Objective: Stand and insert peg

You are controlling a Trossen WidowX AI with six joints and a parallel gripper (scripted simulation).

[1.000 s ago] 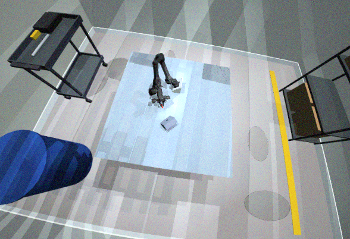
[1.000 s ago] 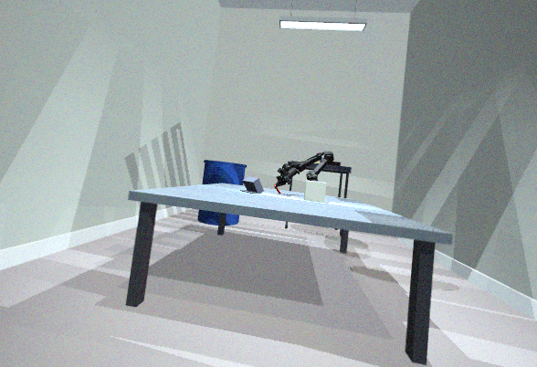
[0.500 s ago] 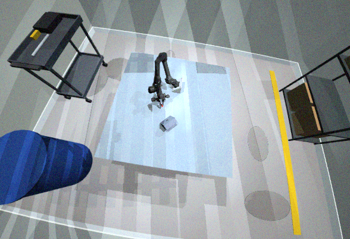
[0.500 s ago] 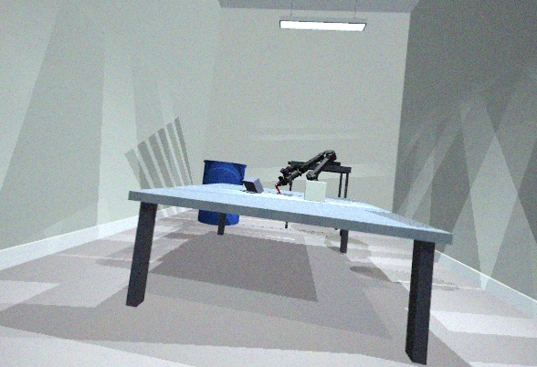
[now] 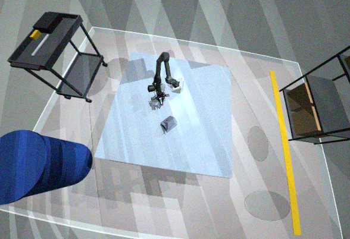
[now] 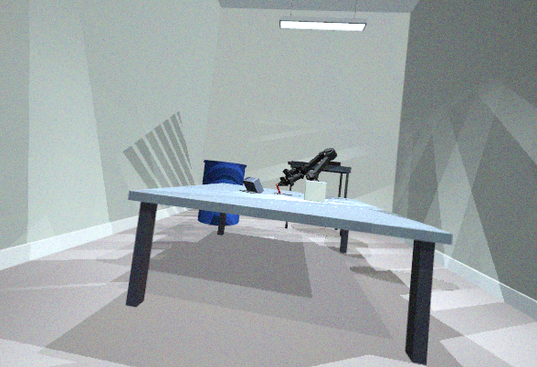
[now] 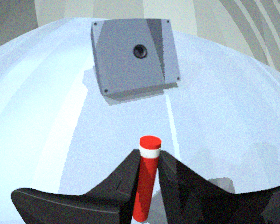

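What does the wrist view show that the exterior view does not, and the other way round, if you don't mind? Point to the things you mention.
Wrist only: the hole (image 7: 140,51) and the white band (image 7: 150,152).
Exterior only: the ceiling lamp (image 6: 322,26) and the table legs (image 6: 142,256).
Both: the red peg (image 6: 279,188) (image 7: 146,182), the end effector (image 6: 280,184) (image 7: 148,155) and the panel (image 6: 254,185) (image 7: 118,62).

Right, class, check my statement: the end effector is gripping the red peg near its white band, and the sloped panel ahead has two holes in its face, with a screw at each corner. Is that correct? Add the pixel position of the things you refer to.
Not quite: the wrist view shows one hole (image 7: 140,51) in the sloped panel's (image 5: 169,123) (image 6: 253,184) (image 7: 118,65) face. The rest stands.
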